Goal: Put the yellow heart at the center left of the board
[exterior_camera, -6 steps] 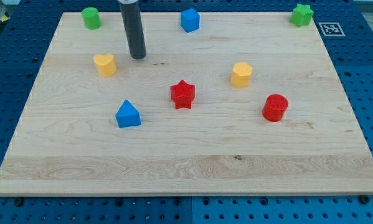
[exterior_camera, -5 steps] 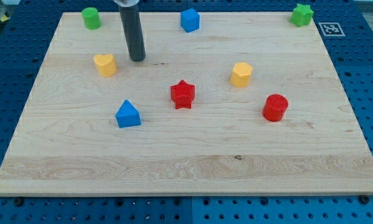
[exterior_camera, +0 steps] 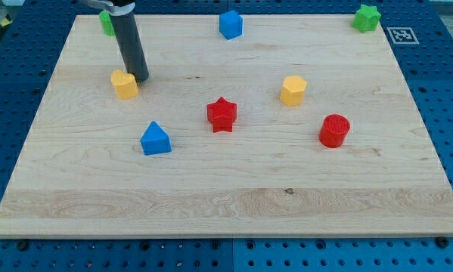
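Observation:
The yellow heart [exterior_camera: 123,85] lies on the wooden board [exterior_camera: 226,204] in its upper left part. My tip [exterior_camera: 139,77] stands just to the upper right of the heart, touching or almost touching its edge. The dark rod rises from there to the view's top and partly hides the green block [exterior_camera: 104,21] at the top left corner.
A blue triangular block [exterior_camera: 156,139] lies below the heart. A red star [exterior_camera: 221,114] is near the middle, a yellow hexagon block [exterior_camera: 293,90] and a red cylinder [exterior_camera: 334,131] to the right. A blue block [exterior_camera: 231,24] and a green star [exterior_camera: 367,17] sit along the top.
My tip has moved left and slightly down, from right of the heart to its upper right edge. The yellow heart has shifted slightly down and left. The rod now covers part of the green block.

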You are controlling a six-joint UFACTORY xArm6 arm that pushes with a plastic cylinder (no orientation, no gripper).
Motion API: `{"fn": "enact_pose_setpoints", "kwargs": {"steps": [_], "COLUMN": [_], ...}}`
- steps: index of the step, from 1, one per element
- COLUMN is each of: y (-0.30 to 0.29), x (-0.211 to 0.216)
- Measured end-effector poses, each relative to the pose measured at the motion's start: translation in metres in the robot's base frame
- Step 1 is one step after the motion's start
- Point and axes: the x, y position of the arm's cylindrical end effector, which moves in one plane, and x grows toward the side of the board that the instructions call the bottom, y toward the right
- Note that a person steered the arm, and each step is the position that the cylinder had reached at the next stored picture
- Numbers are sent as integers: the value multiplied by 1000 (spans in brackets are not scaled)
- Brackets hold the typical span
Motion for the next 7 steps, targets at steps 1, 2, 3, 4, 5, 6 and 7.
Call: {"fn": "enact_pose_setpoints", "kwargs": {"steps": [1,2,3,4,5,6,7], "y": [-1,0,1,6,12,20,19], "x": [0,3,3,3,-1,14,14]}}
